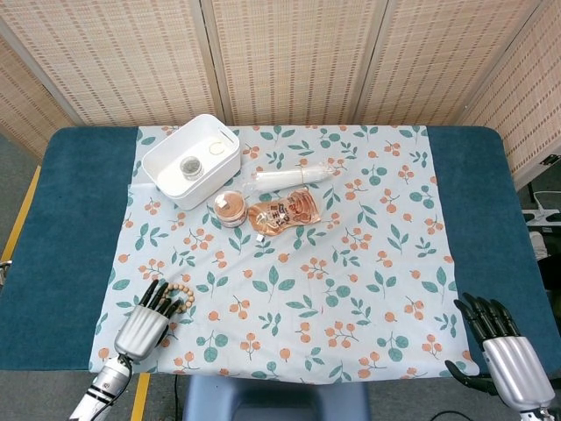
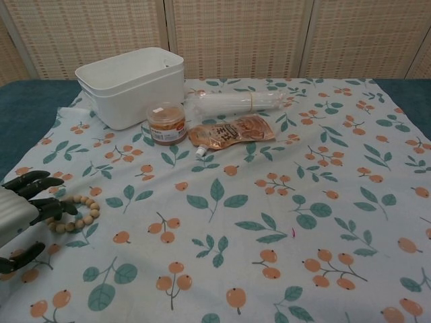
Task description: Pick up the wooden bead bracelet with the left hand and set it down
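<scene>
The wooden bead bracelet (image 1: 181, 295) (image 2: 79, 214) lies flat on the floral cloth (image 1: 289, 254) near its front left corner. My left hand (image 1: 145, 321) (image 2: 22, 210) is down at the bracelet's near-left side with fingers spread; the dark fingertips (image 1: 160, 298) overlap the ring's left edge. Whether they touch the beads I cannot tell. Nothing is gripped. My right hand (image 1: 498, 346) hovers open at the front right corner of the table, off the cloth, and does not show in the chest view.
A white tub (image 1: 191, 160) (image 2: 131, 85) stands at the back left. Beside it are a small orange-lidded jar (image 1: 230, 209) (image 2: 166, 123), a brown sauce pouch (image 1: 286, 211) (image 2: 231, 131) and a clear wrapped roll (image 1: 294, 175) (image 2: 232, 103). Blue table (image 1: 61, 219) borders the cloth.
</scene>
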{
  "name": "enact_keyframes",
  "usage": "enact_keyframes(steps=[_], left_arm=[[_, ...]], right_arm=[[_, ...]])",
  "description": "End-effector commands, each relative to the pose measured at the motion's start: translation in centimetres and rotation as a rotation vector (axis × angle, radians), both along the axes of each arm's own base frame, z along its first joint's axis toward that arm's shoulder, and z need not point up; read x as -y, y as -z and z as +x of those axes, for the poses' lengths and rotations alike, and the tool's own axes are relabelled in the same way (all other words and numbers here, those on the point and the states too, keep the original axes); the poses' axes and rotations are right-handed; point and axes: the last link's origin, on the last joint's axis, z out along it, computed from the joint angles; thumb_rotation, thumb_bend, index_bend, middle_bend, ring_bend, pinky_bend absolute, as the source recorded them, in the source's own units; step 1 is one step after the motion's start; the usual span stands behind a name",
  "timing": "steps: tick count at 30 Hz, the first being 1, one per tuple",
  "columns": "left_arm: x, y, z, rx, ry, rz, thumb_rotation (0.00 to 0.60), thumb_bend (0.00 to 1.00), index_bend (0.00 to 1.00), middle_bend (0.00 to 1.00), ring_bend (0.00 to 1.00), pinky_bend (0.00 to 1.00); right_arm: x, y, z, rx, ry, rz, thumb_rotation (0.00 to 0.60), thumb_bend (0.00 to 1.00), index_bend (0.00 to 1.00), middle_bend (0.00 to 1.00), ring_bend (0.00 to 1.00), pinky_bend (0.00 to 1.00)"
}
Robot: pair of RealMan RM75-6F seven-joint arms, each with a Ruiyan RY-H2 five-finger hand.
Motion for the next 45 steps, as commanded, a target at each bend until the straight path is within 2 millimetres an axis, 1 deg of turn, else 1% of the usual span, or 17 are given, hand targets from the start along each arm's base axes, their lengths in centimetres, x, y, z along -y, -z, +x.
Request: enact_keyframes(steps=[1,3,5,12,20,22,23,26,27,28,30,33,36,39,41,44,45], left_arm=[[-0.4,0.0,-0.3,-0.051,0.008,0.011,0.6,0.45,0.26,0.35,0.05,0.01],[-0.4,0.0,-0.4,-0.075,0.008,0.025,0.6,0.45,0.3,0.37,0.05,0.0],[-0.5,-0.1,-0.3,-0.088,0.015,0.036,0.6,0.44,0.32,0.39,0.05,0.0],[-0.6,0.0,-0.2,-0.211,0.058,0.031,0.6,0.44,0.34,0.41,0.05,0.0],[0.0,0.2,-0.1,-0.291,0.049,0.004,0.6,0.44,0.35,0.42,0.06,0.0],[-0.1,0.1,-0.1,-0.316,0.055,0.008,0.6,0.44,0.38,0.45,0.08,0.0],[-0.2,0.1,0.0,-0.326,0.057,0.011,0.6,0.44,0.41,0.48,0.1,0.0],[-0.4,0.2,-0.1,-0.345,0.061,0.026,0.6,0.44,0.52,0.59,0.17,0.0],[-0.5,0.2,-0.1,-0.347,0.068,0.035,0.6,0.44,0.58,0.63,0.21,0.0],[-0.6,0.1,-0.1,-0.347,0.074,0.044,0.6,0.45,0.61,0.66,0.23,0.0],[-0.8,0.1,-0.2,-0.354,0.086,0.06,0.6,0.47,0.67,0.72,0.28,0.01],[-1.1,0.0,-0.4,-0.37,0.095,0.075,0.6,0.51,0.72,0.77,0.31,0.01],[-1.4,-0.3,-0.6,-0.351,0.091,0.086,0.6,0.56,0.75,0.78,0.33,0.01],[-2.0,-0.9,-0.4,-0.321,0.086,0.103,0.6,0.63,0.76,0.79,0.33,0.02],[-2.4,-1.2,-0.4,-0.284,0.056,0.109,0.6,0.69,0.79,0.82,0.35,0.04],[-3.5,-1.7,-0.3,-0.125,-0.107,0.099,0.6,0.72,0.82,0.85,0.39,0.06],[-4.2,-2.2,-0.1,-0.043,-0.192,0.094,0.6,0.72,0.82,0.85,0.4,0.08]], right_arm=[[0.0,-0.1,-0.1,-0.007,0.013,-0.009,0.439,0.19,0.0,0.0,0.0,0.0],[0.0,-0.1,-0.2,-0.005,0.023,-0.011,0.44,0.19,0.0,0.0,0.0,0.0],[0.0,-0.2,-0.1,-0.004,0.023,-0.011,0.44,0.19,0.0,0.0,0.0,0.0],[-0.2,-0.7,0.2,0.036,0.0,-0.033,0.441,0.19,0.0,0.0,0.0,0.0],[-0.7,-1.2,0.3,0.049,-0.013,-0.038,0.443,0.19,0.0,0.0,0.0,0.0],[-0.8,-1.3,0.4,0.05,-0.016,-0.036,0.442,0.19,0.0,0.0,0.0,0.0],[-0.8,-1.3,0.4,0.05,-0.017,-0.036,0.442,0.19,0.0,0.0,0.0,0.0],[-0.9,-1.4,0.4,0.052,-0.019,-0.039,0.44,0.19,0.0,0.0,0.0,0.0],[-0.9,-1.4,0.4,0.052,-0.018,-0.041,0.44,0.19,0.0,0.0,0.0,0.0],[-0.9,-1.4,0.4,0.052,-0.018,-0.042,0.44,0.19,0.0,0.0,0.0,0.0],[-0.9,-1.4,0.4,0.051,-0.018,-0.042,0.441,0.19,0.0,0.0,0.0,0.0],[-0.9,-1.4,0.4,0.051,-0.018,-0.042,0.441,0.19,0.0,0.0,0.0,0.0],[-0.9,-1.4,0.4,0.049,-0.019,-0.042,0.441,0.19,0.0,0.0,0.0,0.0],[-0.9,-1.3,0.4,0.047,-0.02,-0.041,0.442,0.19,0.0,0.0,0.0,0.0],[-0.8,-1.2,0.4,0.045,-0.019,-0.039,0.441,0.19,0.0,0.0,0.0,0.0],[-0.7,-1.2,0.3,0.043,-0.017,-0.039,0.441,0.19,0.0,0.0,0.0,0.0],[-0.7,-1.2,0.3,0.042,-0.016,-0.041,0.441,0.19,0.0,0.0,0.0,0.0]])
